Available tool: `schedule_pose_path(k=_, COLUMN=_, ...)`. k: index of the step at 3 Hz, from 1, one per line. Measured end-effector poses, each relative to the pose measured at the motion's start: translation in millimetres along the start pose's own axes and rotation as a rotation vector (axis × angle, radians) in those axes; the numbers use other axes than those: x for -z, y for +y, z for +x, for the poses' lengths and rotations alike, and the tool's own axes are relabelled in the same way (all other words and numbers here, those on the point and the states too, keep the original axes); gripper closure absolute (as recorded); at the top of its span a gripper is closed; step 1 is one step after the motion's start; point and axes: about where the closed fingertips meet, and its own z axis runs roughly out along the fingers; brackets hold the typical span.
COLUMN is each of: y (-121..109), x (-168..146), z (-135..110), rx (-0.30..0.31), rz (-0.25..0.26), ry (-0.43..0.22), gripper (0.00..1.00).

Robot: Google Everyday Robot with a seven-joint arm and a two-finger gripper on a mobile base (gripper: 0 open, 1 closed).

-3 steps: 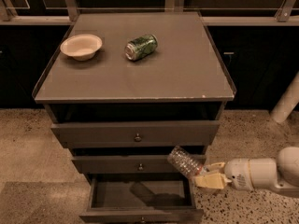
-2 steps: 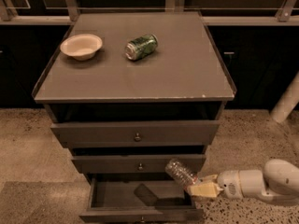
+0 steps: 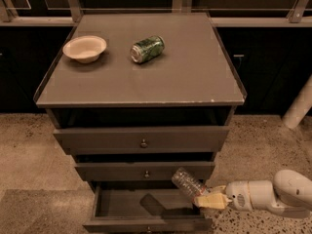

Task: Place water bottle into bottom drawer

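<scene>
The clear ribbed water bottle is tilted, its base up and to the left, over the right part of the open bottom drawer. My gripper comes in from the right on a white arm and is shut on the bottle's lower end. The bottle hangs above the drawer floor and casts a shadow on it. The drawer is pulled out, with its knob at the bottom edge of the view.
Two upper drawers are closed or nearly closed. On the cabinet top lie a green soda can on its side and a beige bowl. Speckled floor surrounds the cabinet; a white post stands at right.
My gripper has moved down and to the left with the bottle, from beside the middle drawer front to over the open bottom drawer.
</scene>
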Motion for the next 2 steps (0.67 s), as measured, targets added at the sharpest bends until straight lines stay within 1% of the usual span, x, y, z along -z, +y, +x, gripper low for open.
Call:
schedule_pose_path(k=1, y=-27.6, x=-24.3, z=20.0, rx=-0.096, rz=-0.037, ry=0.034, gripper=1.0)
schedule_pose_path(k=2, y=-67.0, x=-72.2, z=50.8, rx=-0.244, rz=-0.139, ry=0.091, gripper=1.0)
